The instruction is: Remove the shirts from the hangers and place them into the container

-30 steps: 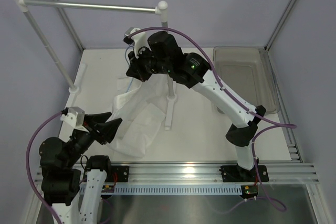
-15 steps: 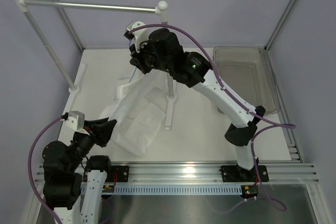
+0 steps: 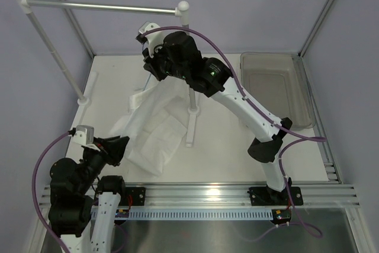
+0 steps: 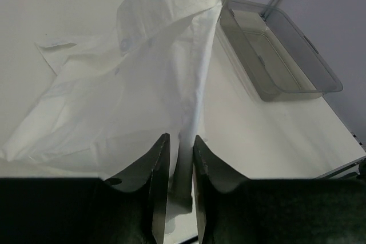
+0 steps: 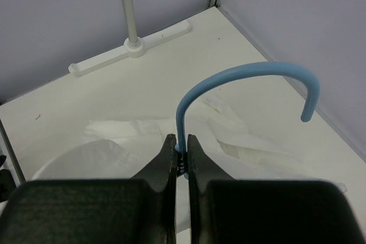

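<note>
Right pincer (image 5: 181, 139): pinches hanger (image 5: 257, 67) neck, holding shirt (image 4: 143, 84) up.
Left pincer (image 4: 180, 139): nearly together by shirt; can't tell if gripping.

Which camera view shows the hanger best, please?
The right wrist view: the hanger shows its blue hook rising above the right gripper, which is shut on its neck. In the top view the right arm hides part of it; the left wrist view shows none of it.

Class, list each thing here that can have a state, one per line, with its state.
Hanger, held up, gripped below its hook.
Shirt, hung from the hanger, lower part lying on the table.
Bin, empty.
Right claw, shut on the hanger.
Left claw, nearly shut beside the shirt's edge; grip unclear.
</note>
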Robot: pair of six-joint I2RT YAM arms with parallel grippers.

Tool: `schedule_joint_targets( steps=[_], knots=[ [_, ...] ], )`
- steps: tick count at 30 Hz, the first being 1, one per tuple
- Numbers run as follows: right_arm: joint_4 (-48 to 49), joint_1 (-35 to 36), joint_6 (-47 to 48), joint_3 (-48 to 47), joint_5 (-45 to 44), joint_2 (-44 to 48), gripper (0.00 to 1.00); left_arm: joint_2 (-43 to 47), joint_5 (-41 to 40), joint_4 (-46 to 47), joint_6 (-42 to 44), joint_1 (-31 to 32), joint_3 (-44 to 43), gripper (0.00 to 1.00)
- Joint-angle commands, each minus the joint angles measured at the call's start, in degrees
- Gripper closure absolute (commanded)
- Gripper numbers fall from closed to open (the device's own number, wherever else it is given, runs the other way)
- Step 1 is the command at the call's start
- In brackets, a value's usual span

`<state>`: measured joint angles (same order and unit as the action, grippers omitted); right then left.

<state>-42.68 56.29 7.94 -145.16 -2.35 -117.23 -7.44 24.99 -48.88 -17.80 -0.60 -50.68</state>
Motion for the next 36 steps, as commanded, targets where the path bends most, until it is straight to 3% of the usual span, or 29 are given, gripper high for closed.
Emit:
schedule_joint_targets(
  steps=[1,7,9,10,14,21,29,32,36],
  knots=[
    [4.18,-1.62,2.25,-4.25,-0.82,0.51,1.00,1.20,-1.53,-1.48,-2.32,0.16,-0.83,0.71],
    [4.27,-2.59,1.81,-5.39,0.24,0.60,1.00,1.90,-1.53,-1.83,-3.03,0.25,-0.30,0.72],
    [4.27,-2.77,1.64,-5.48,0.77,0.77,1.00,1.73,-2.14,-1.92,-3.03,0.25,-0.21,0.85],
    [4.27,-2.85,1.55,-5.39,0.77,0.77,1.00,1.64,-2.58,-2.00,-3.03,0.25,-0.30,0.99],
    [4.36,-2.86,1.20,-5.22,1.73,1.04,1.00,1.81,-6.96,-3.15,-3.73,0.16,-2.40,1.00],
    [7.60,-2.94,0.41,-3.65,-2.21,0.25,1.00,10.95,-30.93,-7.89,-6.63,0.25,-13.30,1.00],
    [18.40,-3.03,-3.19,-0.73,-10.56,-2.74,1.00,10.61,-42.65,-15.71,-9.18,0.25,-19.02,1.00],
    [19.47,-2.94,-5.74,-3.53,-10.75,-4.41,1.00,9.12,-40.65,-17.03,-8.57,0.25,-18.41,1.00],
    [19.82,-2.94,-12.23,-6.97,-11.10,-5.73,1.00,9.46,-29.59,-15.37,-8.64,0.16,-13.32,1.00]
  ],
)
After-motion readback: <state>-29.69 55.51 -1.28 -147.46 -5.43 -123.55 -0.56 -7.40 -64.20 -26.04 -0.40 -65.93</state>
